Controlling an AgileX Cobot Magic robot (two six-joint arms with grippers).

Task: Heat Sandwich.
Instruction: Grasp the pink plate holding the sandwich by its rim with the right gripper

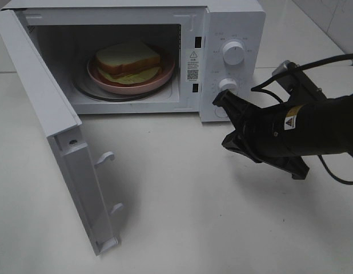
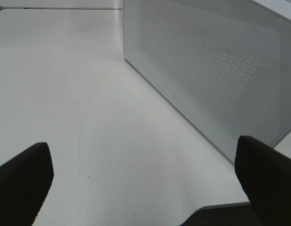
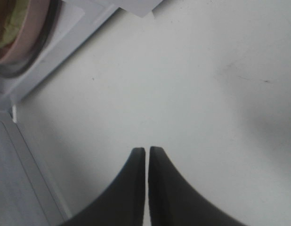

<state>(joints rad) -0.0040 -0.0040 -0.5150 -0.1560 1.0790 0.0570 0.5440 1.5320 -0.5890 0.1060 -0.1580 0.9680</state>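
Note:
The sandwich (image 1: pixel 128 59), white bread with green lettuce showing at its edge, lies on a round pink plate (image 1: pixel 159 80) inside the open microwave (image 1: pixel 233 23). My right gripper (image 1: pixel 218 100) is shut and empty, its tips hovering just in front of the lower knob (image 1: pixel 228 85) of the control panel. In the right wrist view the shut fingertips (image 3: pixel 147 153) hang over bare table, and the plate rim (image 3: pixel 30 33) shows in a corner. My left gripper (image 2: pixel 145 188) stands wide open and empty beside the outer face of the door (image 2: pixel 206 70); it is out of the exterior high view.
The microwave door (image 1: pixel 56 114) swings far out toward the table's front left, latch hooks (image 1: pixel 107 157) facing right. An upper knob (image 1: pixel 233 52) sits above the lower one. White table (image 1: pixel 182 200) spreads in front of the oven.

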